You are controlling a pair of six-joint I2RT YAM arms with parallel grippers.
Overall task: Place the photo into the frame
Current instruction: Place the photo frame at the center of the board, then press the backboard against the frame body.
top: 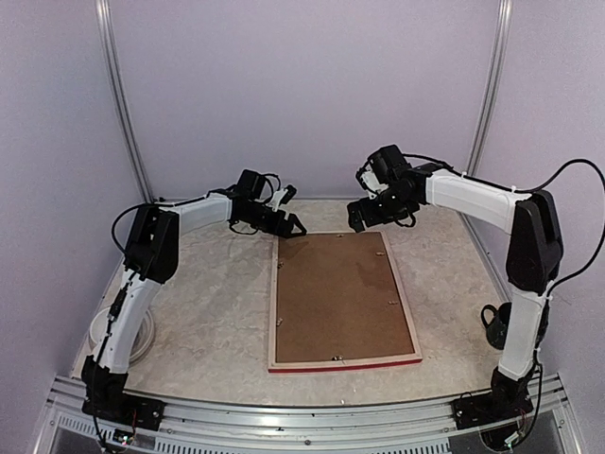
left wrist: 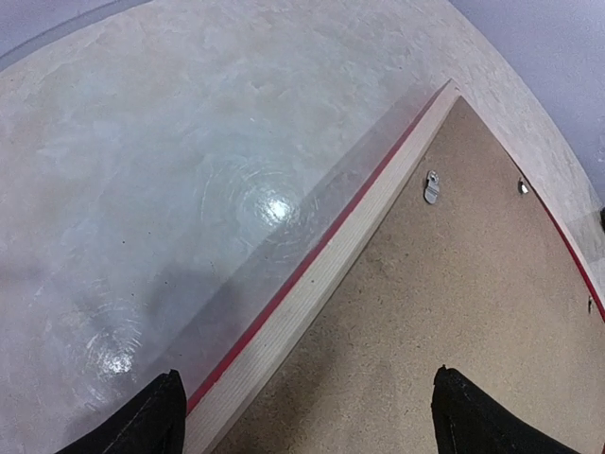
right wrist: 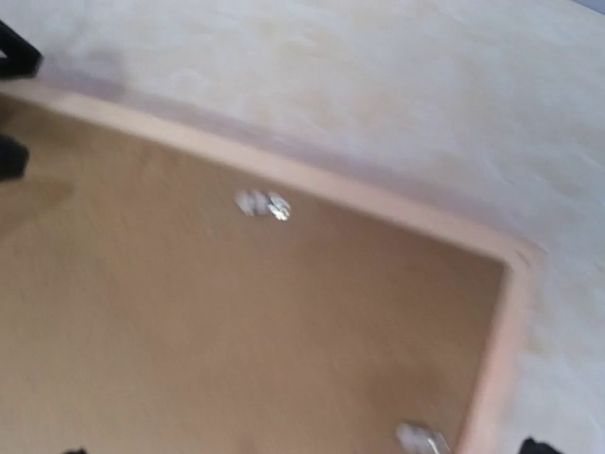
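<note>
The frame [top: 280, 355] lies face down in the middle of the table, its pale wood rear up and a red edge along the near side. A brown backing board [top: 336, 293] with small metal clips [left wrist: 432, 186] fills it. The photo is hidden. My left gripper [top: 291, 212] hovers open over the frame's far left corner, its fingers straddling the wood rail [left wrist: 321, 274] and the backing board [left wrist: 454, 284]. Over the far right corner my right gripper [top: 357, 216] is also open, above the board [right wrist: 236, 322] and the frame's rail [right wrist: 378, 203]. Both grippers hold nothing.
A white ring-shaped object [top: 99, 331] lies by the left arm's base. A small dark object [top: 493, 326] sits by the right arm. Lilac walls close the back and sides. A metal rail [top: 302, 416] runs along the near edge.
</note>
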